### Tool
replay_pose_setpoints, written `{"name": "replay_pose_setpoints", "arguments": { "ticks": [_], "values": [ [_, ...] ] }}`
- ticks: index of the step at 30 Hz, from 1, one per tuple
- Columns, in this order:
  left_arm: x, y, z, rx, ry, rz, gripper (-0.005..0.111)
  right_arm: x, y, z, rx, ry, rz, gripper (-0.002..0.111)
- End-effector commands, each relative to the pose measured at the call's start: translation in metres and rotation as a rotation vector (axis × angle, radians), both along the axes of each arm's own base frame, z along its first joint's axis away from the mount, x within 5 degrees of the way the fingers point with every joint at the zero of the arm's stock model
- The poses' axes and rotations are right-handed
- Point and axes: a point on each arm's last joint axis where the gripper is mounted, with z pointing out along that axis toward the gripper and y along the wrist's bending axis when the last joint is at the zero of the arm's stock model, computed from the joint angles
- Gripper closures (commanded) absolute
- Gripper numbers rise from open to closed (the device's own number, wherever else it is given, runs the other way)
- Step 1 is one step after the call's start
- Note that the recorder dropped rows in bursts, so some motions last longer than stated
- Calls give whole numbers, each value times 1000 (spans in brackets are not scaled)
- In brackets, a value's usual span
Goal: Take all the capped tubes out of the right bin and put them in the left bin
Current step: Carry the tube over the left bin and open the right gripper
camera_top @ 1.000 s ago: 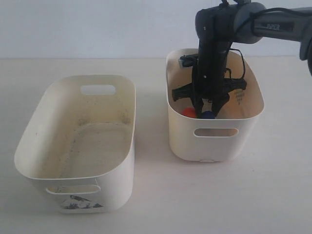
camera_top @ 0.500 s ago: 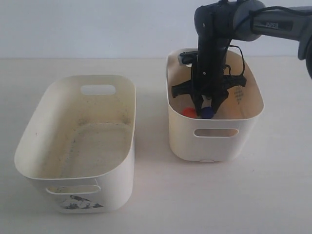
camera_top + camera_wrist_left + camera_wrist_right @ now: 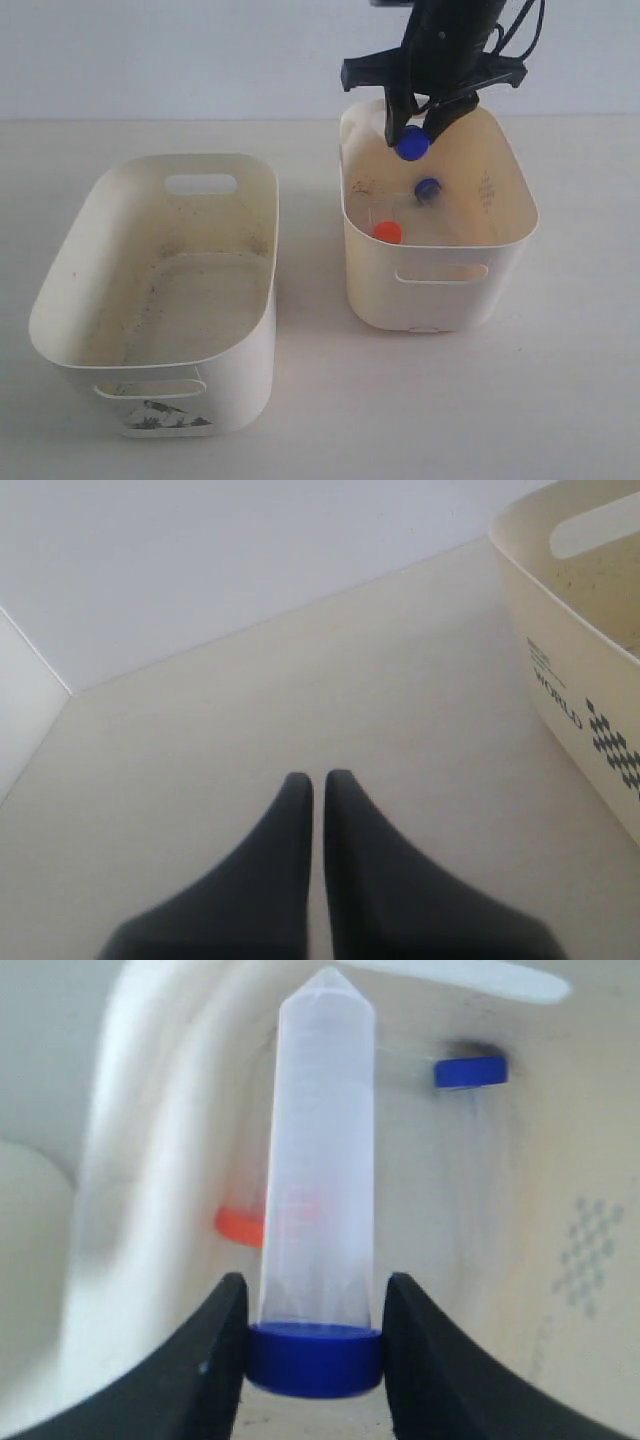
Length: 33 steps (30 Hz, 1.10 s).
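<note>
Clock is read on the exterior view, with 12 toward the far wall.

Progress: early. The left bin point(image 3: 245, 340) is showing no capped tubes on its floor, so nothing is counting as delivered yet. The right gripper point(image 3: 414, 132) is pinching one held tube point(image 3: 318, 1160) by its dark blue cap. The jaws are closing on the cap's sides and the clear body is pointing away from the wrist camera. The gripper is hanging over the inside of the right bin point(image 3: 440, 300), above the walls. The lift is looking done; the carry across and the drop are left.

Waiting in the right bin:
- a blue-capped tube point(image 3: 428, 189), lying near the middle of the floor
- an orange-capped tube point(image 3: 387, 232), at about 7 o'clock from it, close to the near wall

Their clear bodies are hard to make out, and the near wall is hiding part of the floor. More may be lying there; I cannot tell.

Relative to the hand: the held tube is sitting between the fingers, and the two loose ones are lying below it toward 6 o'clock. The left bin is sitting at about 8 o'clock from the gripper, well apart, across a strip of table point(image 3: 320, 420).

The left gripper point(image 3: 318, 780) is hovering over the table with its fingers pressed nearly together, carrying nothing.
</note>
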Motion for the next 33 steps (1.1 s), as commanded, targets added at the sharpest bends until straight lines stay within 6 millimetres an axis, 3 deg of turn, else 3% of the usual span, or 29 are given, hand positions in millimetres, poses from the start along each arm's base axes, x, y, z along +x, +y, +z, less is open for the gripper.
{"name": "replay_pose_setpoints", "arguments": {
  "ticks": [1,6,10,14,15,18,19,20,23,28,33],
  "values": [
    [0,-1,2,-13,-8,-5,102,-31,37,26,80,-34,171,108],
    [0,-1,2,-13,-8,-5,102,-65,92,35,150,-39,394,108],
    [0,-1,2,-13,-8,-5,102,-88,130,27,143,-18,520,108],
    [0,-1,2,-13,-8,-5,102,-95,158,12,142,-52,576,105],
    [0,-1,2,-13,-8,-5,102,-96,160,10,140,-52,583,100],
    [0,-1,2,-13,-8,-5,102,-95,160,8,133,-48,587,64],
    [0,-1,2,-13,-8,-5,102,-95,160,8,133,-44,585,62],
    [0,-1,2,-13,-8,-5,102,-96,159,7,129,-30,573,70],
    [0,-1,2,-13,-8,-5,102,-96,158,7,121,-24,582,108],
    [0,-1,2,-13,-8,-5,102,-90,143,12,-44,-56,501,108],
    [0,-1,2,-13,-8,-5,102,-82,120,31,-170,-167,381,108]
  ]
}}
